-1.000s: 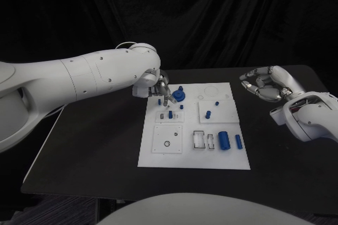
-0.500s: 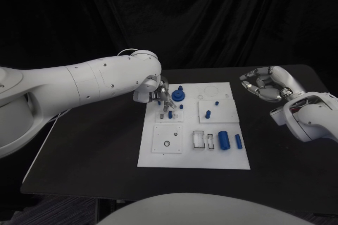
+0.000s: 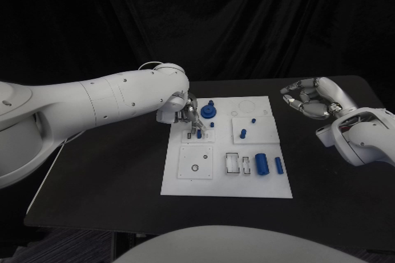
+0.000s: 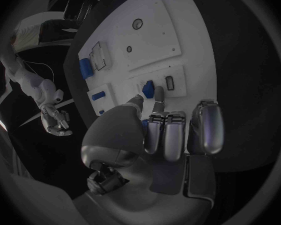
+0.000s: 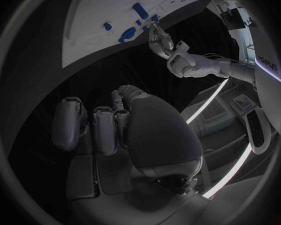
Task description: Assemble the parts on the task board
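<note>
Head view: left hand [image 3: 188,110] fingertips over task board [image 3: 226,183], nr blue part [image 3: 199,134].

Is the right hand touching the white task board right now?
No, the silver right hand hovers curled beside the white task board, clear of its edge.

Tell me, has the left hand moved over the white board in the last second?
Yes. The left hand has crept toward the robot along the task board, from beside the round blue part to over the small blue peg.
</note>
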Robot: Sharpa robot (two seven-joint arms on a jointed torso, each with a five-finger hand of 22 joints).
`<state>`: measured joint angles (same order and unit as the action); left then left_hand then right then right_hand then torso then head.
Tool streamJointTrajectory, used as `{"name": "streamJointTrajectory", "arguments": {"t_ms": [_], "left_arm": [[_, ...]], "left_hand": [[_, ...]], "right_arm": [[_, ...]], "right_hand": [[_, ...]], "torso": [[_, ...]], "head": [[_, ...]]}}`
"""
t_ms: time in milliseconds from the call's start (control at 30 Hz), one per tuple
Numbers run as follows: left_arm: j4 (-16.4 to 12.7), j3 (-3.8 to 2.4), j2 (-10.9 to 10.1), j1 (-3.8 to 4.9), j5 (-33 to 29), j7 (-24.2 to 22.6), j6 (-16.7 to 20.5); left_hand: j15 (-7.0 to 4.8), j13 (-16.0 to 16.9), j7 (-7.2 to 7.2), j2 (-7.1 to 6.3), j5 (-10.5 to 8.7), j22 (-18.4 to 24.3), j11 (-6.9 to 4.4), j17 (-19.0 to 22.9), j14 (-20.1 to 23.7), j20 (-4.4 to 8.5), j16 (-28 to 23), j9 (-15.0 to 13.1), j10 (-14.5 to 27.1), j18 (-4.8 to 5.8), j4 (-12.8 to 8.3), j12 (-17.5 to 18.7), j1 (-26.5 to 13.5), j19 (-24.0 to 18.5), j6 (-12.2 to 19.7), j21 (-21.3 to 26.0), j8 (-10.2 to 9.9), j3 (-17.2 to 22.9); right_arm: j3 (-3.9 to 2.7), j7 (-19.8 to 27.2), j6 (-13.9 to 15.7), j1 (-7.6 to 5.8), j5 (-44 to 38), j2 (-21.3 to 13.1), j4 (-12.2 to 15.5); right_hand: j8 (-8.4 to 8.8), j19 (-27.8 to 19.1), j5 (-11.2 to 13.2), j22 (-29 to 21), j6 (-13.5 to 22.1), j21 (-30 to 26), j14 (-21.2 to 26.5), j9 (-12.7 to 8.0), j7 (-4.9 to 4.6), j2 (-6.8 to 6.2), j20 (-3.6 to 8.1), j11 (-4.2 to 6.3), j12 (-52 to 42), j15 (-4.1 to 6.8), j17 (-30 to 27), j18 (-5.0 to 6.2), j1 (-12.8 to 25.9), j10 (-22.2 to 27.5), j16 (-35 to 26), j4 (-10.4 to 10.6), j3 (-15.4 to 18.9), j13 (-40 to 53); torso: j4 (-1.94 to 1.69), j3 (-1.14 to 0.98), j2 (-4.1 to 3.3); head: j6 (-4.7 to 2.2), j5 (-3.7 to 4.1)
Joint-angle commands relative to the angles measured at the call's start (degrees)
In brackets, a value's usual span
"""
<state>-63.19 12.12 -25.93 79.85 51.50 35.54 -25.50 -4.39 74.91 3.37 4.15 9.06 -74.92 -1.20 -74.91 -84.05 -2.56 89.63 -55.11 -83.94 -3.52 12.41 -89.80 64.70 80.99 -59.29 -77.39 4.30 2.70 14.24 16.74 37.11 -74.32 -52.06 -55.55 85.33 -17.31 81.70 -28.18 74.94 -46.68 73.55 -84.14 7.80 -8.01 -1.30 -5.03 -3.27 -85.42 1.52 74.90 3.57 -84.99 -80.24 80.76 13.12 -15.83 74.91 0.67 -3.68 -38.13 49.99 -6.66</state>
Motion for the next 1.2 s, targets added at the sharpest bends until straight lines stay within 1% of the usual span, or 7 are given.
{"name": "streamJointTrajectory", "arguments": {"t_ms": [33, 233, 267, 500, 700, 967, 1200], "left_arm": [[0.0, -0.05, 0.2, -0.25, -0.1, -0.5, 0.1], [0.0, -0.05, 0.2, -0.5, -0.1, -0.5, 0.3], [0.0, -0.05, 0.2, -0.55, -0.1, -0.5, 0.3], [0.0, -0.05, 0.2, -0.7, -0.1, -0.6, 0.4], [-0.1, -0.05, 0.2, -0.82, -0.1, -0.6, 0.6], [-0.2, -0.05, 0.1, -0.94, -0.1, -0.7, 1.0], [-0.4, -0.05, -0.1, -1.11, -0.1, -0.6, 2.0]], "left_hand": [[0.47, 15.1, -0.05, 0.65, 0.71, -5.2, 0.36, -15.1, -6.0, -0.01, 0.4, 0.4, -6.1, -0.3, -0.5, -0.2, 0.2, -0.5, -0.5, 0.2, -0.3, 0.0], [0.43, 15.1, -0.09, 0.76, 2.78, -5.3, 0.29, -15.1, -6.0, 0.01, 0.4, 1.3, -6.1, -0.29, -1.2, -0.2, 0.5, -0.4, -0.8, 0.2, -0.5, 0.4], [0.39, 15.1, -0.15, 0.81, 3.81, -5.3, 0.25, -15.1, -6.0, 0.04, 0.4, 1.6, -6.1, -0.29, -1.6, -0.2, 0.7, -0.4, -0.8, 0.3, -0.5, 0.7], [0.31, 15.1, -0.28, 0.96, 5.22, -5.3, 0.14, -15.1, -6.0, 0.12, 0.4, 2.2, -6.1, -0.3, -2.6, -0.2, 1.4, -0.4, -0.9, 0.3, -0.5, 1.8], [0.14, 15.1, -0.56, 0.81, 7.03, -5.5, -0.09, -15.1, -6.0, 0.26, 0.4, 2.7, -6.1, -0.27, -3.9, -0.2, 2.0, -0.3, -1.6, 0.3, -0.2, 3.4], [-0.22, 15.1, -0.98, -0.16, 9.47, -6.0, -0.49, -15.1, -6.0, 0.6, 0.4, 3.0, -6.1, -0.16, -6.4, -0.2, 2.3, 0.1, -2.5, 0.1, 0.2, 7.2], [-0.45, 15.1, -1.26, -0.84, 10.29, -6.3, -0.75, -15.1, -6.0, 0.83, 0.4, 2.9, -6.1, -0.08, -7.8, -0.2, 1.8, 0.4, -3.1, -0.1, 0.5, 9.9]], "right_arm": [[-0.04, -0.8, 0.7, 0.1, -0.3, -0.1, 0.1], [-0.04, -0.9, 0.7, 0.1, -0.3, 0.0, 0.1], [-0.04, -0.9, 0.7, 0.1, -0.3, 0.0, 0.1], [-0.04, -1.0, 0.6, 0.1, -0.3, 0.1, 0.0], [-0.04, -1.1, 0.6, 0.1, -0.3, 0.1, 0.0], [-0.04, -1.4, 0.5, 0.1, -0.3, 0.2, -0.1], [-0.04, -1.8, 0.4, 0.11, -0.5, 0.2, -0.2]], "right_hand": [[0.28, 0.3, -0.3, 4.9, -0.3, 0.0, -3.2, -0.1, -0.04, -0.34, 0.07, 0.11, 0.1, -0.41, 7.5, 0.8, 0.1, 0.0, 0.3, 0.0, -0.2, 4.5], [0.28, 0.3, -0.3, 4.9, -0.3, 0.0, -3.2, -0.1, -0.04, -0.34, 0.07, 0.11, 0.1, -0.41, 7.5, 0.8, 0.1, 0.0, 0.3, 0.0, -0.2, 4.5], [0.28, 0.3, -0.3, 4.9, -0.3, 0.0, -3.2, -0.1, -0.04, -0.34, 0.07, 0.11, 0.1, -0.41, 7.5, 0.8, 0.1, 0.0, 0.3, 0.0, -0.2, 4.5], [0.29, 0.3, -0.3, 4.9, -0.3, -0.1, -3.2, -0.1, -0.04, -0.35, 0.08, 0.11, 0.2, -0.4, 7.5, 0.82, 0.1, 0.1, 0.2, -0.1, -0.3, 4.4], [0.29, 0.3, -0.3, 4.9, -0.3, -0.1, -3.2, -0.1, -0.04, -0.35, 0.08, 0.11, 0.2, -0.4, 7.5, 0.82, 0.1, 0.1, 0.2, -0.1, -0.3, 4.4], [0.29, 0.2, -0.4, 4.8, -0.3, -0.2, -3.2, -0.1, -0.04, -0.34, 0.08, 0.11, 0.2, -0.4, 7.4, 0.85, 0.1, 0.1, 0.1, -0.1, -0.4, 4.4], [0.34, 0.1, -0.4, 4.7, -0.2, -0.3, -3.1, -0.1, -0.05, -0.35, 0.08, 0.11, 0.3, -0.4, 7.3, 0.89, 0.1, 0.2, 0.0, -0.2, -0.4, 4.3]], "torso": [[0.04, -0.01, 0.02], [0.05, 0.0, 0.05], [0.03, 0.0, 0.03], [0.04, 0.02, 0.06], [0.05, 0.01, 0.05], [0.03, -0.02, 0.02], [0.02, -0.02, 0.0]], "head": [[0.01, -0.09], [0.01, -0.18], [0.01, -0.17], [0.01, -0.28], [0.01, -0.36], [0.01, -0.49], [0.01, -0.55]]}}
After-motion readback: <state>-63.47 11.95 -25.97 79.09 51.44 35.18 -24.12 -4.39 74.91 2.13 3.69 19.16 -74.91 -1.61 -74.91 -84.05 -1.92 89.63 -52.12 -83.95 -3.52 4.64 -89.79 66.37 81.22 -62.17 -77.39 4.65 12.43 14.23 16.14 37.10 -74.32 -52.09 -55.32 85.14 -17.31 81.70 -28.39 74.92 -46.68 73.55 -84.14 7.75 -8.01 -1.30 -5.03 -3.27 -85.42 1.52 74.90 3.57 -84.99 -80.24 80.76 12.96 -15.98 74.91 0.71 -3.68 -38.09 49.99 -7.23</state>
